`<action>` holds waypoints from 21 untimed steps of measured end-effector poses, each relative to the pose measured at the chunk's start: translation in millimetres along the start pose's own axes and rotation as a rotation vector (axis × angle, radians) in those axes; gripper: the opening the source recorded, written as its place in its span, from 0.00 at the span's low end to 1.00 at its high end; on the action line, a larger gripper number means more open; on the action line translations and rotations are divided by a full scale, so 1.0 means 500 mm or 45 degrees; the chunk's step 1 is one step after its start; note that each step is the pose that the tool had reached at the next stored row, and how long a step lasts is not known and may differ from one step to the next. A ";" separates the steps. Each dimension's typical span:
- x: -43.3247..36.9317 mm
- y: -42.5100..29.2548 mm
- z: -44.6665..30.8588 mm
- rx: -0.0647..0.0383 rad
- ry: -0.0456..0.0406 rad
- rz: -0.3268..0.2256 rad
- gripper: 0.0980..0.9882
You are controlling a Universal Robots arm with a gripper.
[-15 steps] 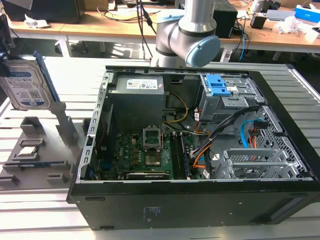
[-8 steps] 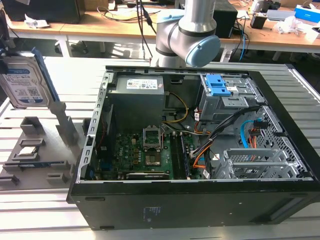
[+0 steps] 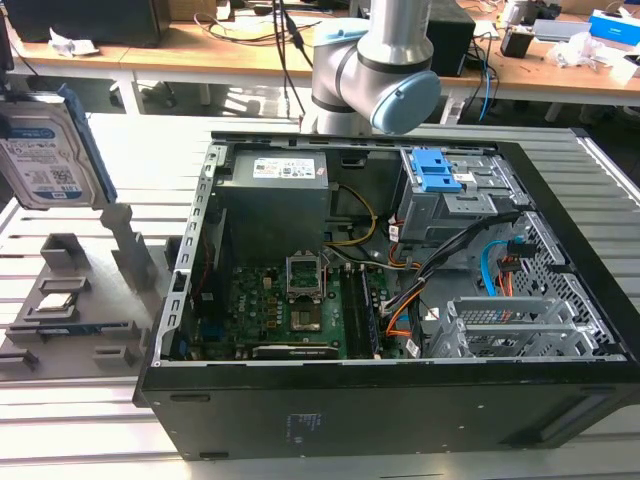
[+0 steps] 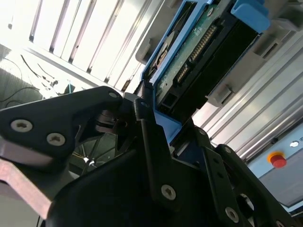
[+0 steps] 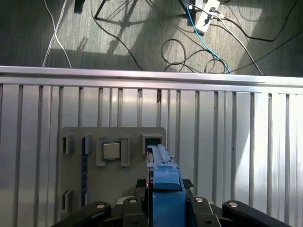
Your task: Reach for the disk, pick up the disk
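The disk (image 3: 44, 148) hangs clear of the worktop (image 3: 70, 425), above the grey fixture plate (image 3: 70, 345) that lies by the worktop's edge on the exterior view's left. In the exterior view it stands on edge, slightly tilted. Its white-and-blue label faces the camera and a blue rail runs along its side. The second wrist view gives the other face (image 4: 196, 45): a green circuit board with a row of connector pins, framed in blue plastic. The first wrist view looks straight down the disk's narrow edge (image 5: 165, 182), a blue strip rising between black links.

The gripper (image 5: 166, 212) is clenched on the disk. In the first wrist view its black links press in on both sides of the blue rail. In the second wrist view one of its fingers (image 4: 150, 137) lies against the rail's corner.

Below the disk, the first wrist view shows the fixture plate (image 5: 113, 182). A small square chip (image 5: 112, 151) sits in one pocket, and an open rectangular slot (image 5: 152, 140) lies just beside it, under the disk's far end. The plate lies near the edge of the slatted worktop (image 5: 227, 142), and beyond that edge cables (image 5: 189, 47) trail over carpet.

The exterior view adds an open computer case (image 3: 400, 420) on the middle of the worktop, well apart from the disk. The arm (image 3: 375, 60) rises behind it at the far edge. The second wrist view catches a red button (image 4: 278, 161) past the slats.
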State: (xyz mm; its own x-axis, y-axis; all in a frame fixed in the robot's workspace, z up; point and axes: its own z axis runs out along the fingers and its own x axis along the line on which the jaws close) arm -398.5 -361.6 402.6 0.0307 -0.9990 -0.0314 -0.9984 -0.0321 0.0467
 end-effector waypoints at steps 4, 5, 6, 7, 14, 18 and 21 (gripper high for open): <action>-0.001 0.001 -0.015 -0.001 0.000 0.000 0.30; -0.001 0.001 -0.019 -0.001 0.000 0.000 0.30; -0.001 0.001 -0.022 -0.001 0.000 0.000 0.30; -0.001 0.001 -0.024 -0.001 0.000 0.000 0.30; -0.001 0.002 -0.043 -0.002 0.000 0.000 0.30; -0.002 0.003 -0.057 -0.002 0.000 0.000 0.30; -0.002 0.003 -0.070 -0.003 0.000 0.000 0.30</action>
State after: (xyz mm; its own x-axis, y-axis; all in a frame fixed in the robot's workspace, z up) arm -398.5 -361.6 437.5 0.0307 -0.9990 -0.0315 -0.9983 -0.0322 0.0487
